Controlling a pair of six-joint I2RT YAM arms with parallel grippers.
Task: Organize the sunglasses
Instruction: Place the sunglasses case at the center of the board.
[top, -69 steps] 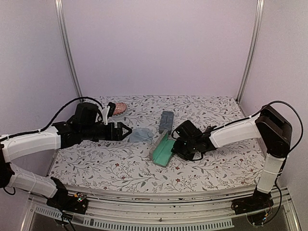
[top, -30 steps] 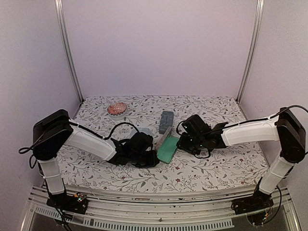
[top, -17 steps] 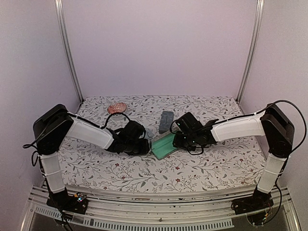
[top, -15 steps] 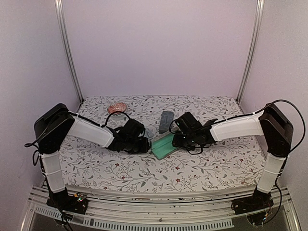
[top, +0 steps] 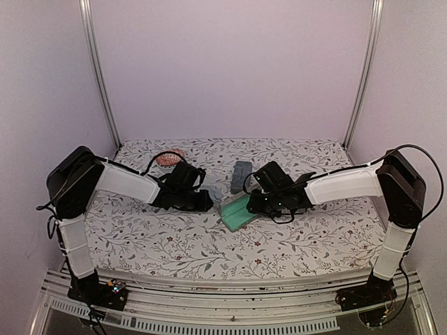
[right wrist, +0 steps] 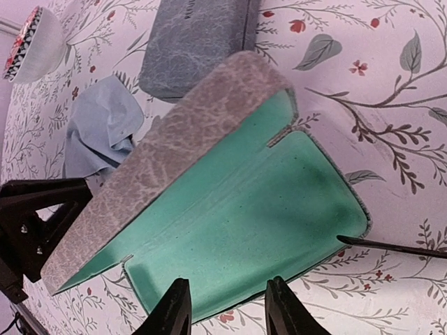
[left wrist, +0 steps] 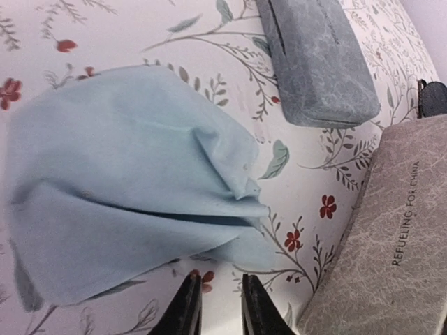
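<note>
Teal-lined case (right wrist: 237, 230) lies open on the counter (top: 293, 244), the left pincer (left wrist: 218, 307) having backed off, parted and empty, to the blue cloth (left wrist: 126, 181); the right pincer (right wrist: 227, 310) may or may not grip it, and the sunglasses are not yet inside, perhaps that thin black rod (right wrist: 391, 246) beside it.

The table (top: 314, 244) is covered all over in a pale cloth printed with grey-green sprigs and small red flowers. Near its middle lies an open glasses case (right wrist: 244, 230), mottled tan-grey outside and bright green inside, its lid standing up on the far-left side, with "REFUELING FOR CHINA" printed on the shell. Just beyond that case, close but not touching, lies a closed blue-grey case (left wrist: 314, 56). To the left of the open case sits a crumpled light blue cloth (left wrist: 126, 181). Well off to its far left stands a small red-patterned bowl (top: 167, 159).
</note>
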